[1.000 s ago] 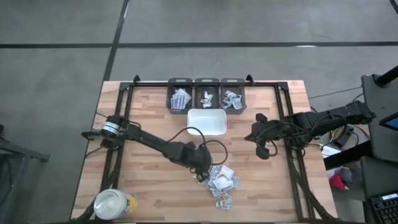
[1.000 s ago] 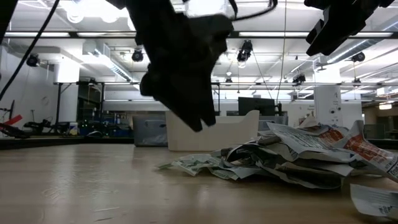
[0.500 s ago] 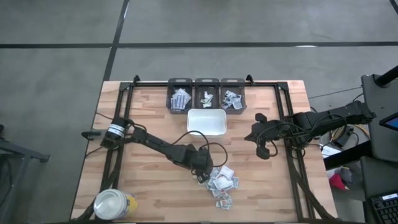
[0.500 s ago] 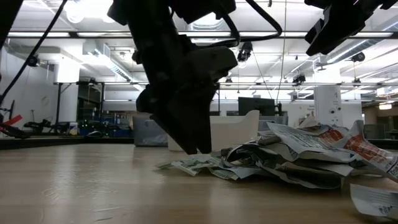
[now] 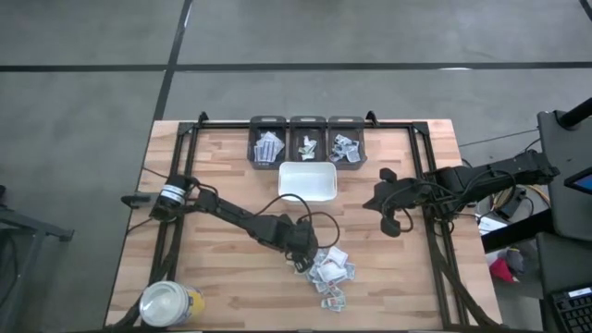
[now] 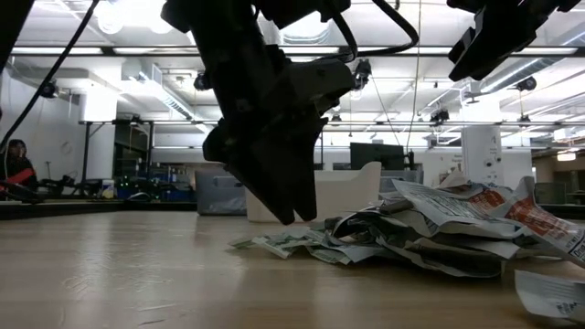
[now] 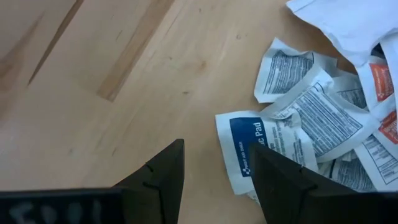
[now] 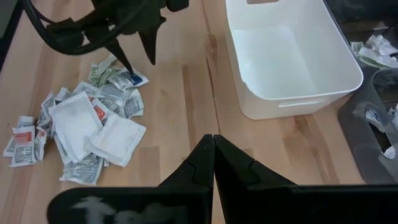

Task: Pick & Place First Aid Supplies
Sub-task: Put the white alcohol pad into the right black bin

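Many packets flat, long axes every way.

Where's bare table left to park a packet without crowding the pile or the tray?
Bare wood lies between the yellow jar and the left gripper, and right of the white tray under the right gripper, which hangs shut. It is crowded at the packet pile, where the open left gripper works its edge.

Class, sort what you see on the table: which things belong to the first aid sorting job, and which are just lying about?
Job: pile of packets; blue-labelled pad packet by the open left gripper; white tray; three dark bins.
Lying about: yellow jar; idle, shut right gripper.
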You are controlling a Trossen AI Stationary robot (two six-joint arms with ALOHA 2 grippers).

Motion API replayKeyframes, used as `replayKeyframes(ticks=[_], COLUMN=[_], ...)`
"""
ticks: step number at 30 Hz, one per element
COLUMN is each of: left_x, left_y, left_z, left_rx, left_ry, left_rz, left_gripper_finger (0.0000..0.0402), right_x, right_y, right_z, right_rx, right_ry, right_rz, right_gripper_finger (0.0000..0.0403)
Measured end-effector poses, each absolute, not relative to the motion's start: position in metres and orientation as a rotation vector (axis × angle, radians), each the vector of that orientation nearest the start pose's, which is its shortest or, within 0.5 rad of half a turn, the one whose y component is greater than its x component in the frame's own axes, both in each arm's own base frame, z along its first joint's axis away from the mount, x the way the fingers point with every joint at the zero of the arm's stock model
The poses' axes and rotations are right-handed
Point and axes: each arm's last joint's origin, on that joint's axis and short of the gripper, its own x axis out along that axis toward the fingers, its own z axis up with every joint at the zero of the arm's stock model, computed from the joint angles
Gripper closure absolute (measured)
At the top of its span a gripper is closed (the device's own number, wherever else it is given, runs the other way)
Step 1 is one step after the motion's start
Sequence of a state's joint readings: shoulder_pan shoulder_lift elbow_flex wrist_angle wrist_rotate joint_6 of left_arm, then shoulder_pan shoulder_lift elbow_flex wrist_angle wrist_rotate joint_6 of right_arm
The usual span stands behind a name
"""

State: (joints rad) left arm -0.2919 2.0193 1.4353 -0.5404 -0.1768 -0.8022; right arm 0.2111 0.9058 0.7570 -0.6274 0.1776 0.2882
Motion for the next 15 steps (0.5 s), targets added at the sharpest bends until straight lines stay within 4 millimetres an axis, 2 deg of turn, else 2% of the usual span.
replayKeyframes(ticks=[8,15], left_x=[0.397,0.395], left_y=[-0.115,-0.124], left_z=[0.170,0.167], left_rx=[-0.468,-0.470], left_ry=[1.053,1.057], left_rz=[0.340,0.337], left_gripper_finger=[0.0232,0.0232], right_x=[0.176,0.176], right_y=[0.032,0.033], right_z=[0.269,0.269], right_rx=[0.131,0.132], right_ry=[0.731,0.723], right_rz=[-0.074,-0.073], right_gripper_finger=[0.0394,0.0394])
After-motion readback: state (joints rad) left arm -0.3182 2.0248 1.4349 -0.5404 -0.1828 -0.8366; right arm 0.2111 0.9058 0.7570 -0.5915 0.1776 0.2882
